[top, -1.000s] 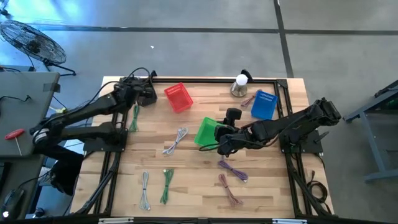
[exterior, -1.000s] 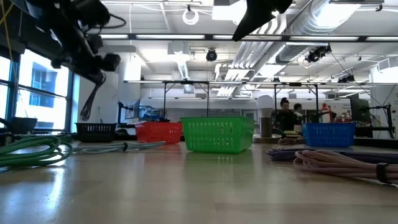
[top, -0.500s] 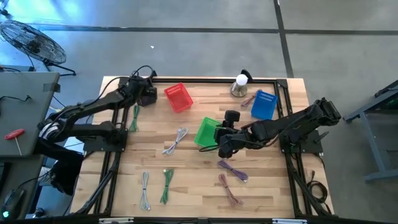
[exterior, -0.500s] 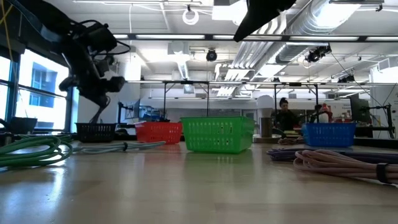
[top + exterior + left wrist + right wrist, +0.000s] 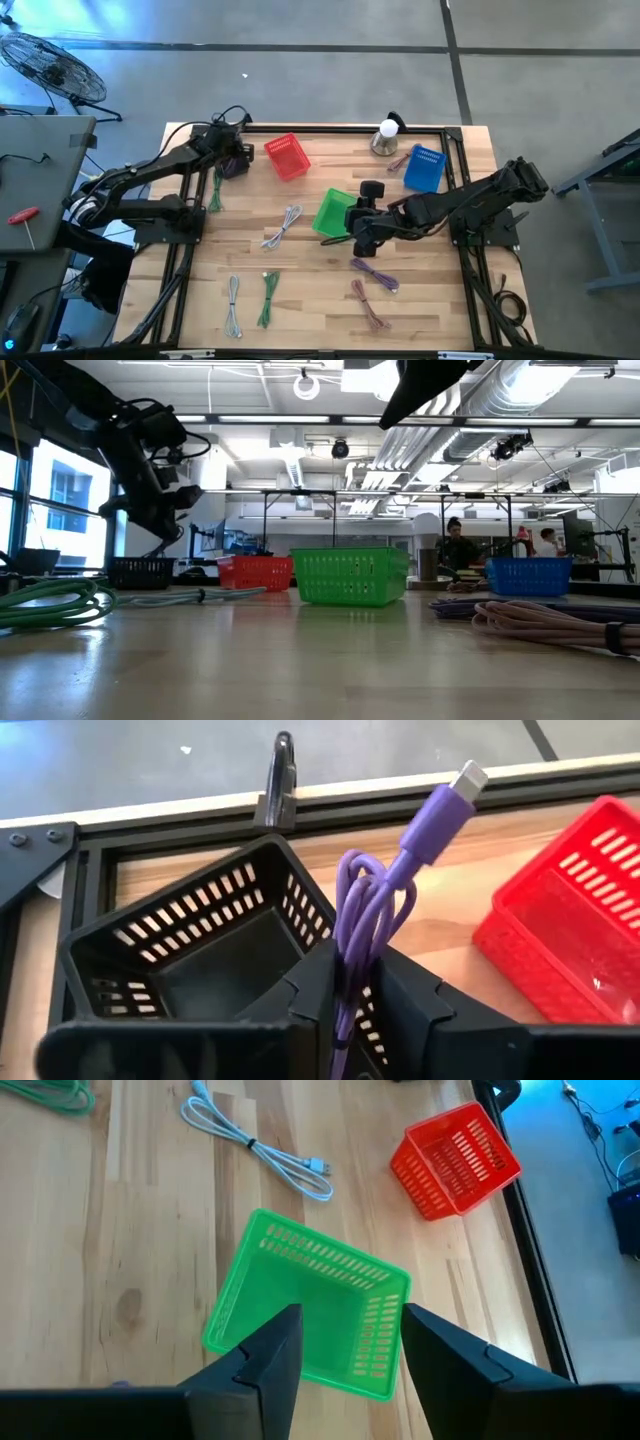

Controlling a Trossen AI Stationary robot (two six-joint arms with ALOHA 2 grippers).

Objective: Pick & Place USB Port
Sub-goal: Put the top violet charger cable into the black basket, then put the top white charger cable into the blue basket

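Observation:
My left gripper is shut on a coiled purple USB cable and hangs over the black basket at the table's far left, beside the red basket. In the high view this gripper covers the black basket. In the low view it stands just above that basket. My right gripper is open and touches nothing, above the green basket at mid-table. My left gripper pinches the purple cable's coiled bundle between its two fingers, which come at it from above. The loops and the plug end stick out past the fingertips. The cable is lifted, its hanging end inside the black basket's opening.
A blue basket and a small round object stand at the far right. Loose cables lie on the wood: white, green, purple, pink, grey, and another green one. A black frame rims the table.
My left gripper has come down toward the black basket, shifting a little toward the near edge, still shut on the purple cable. The cable's hanging end has dropped from just above the basket to inside it.

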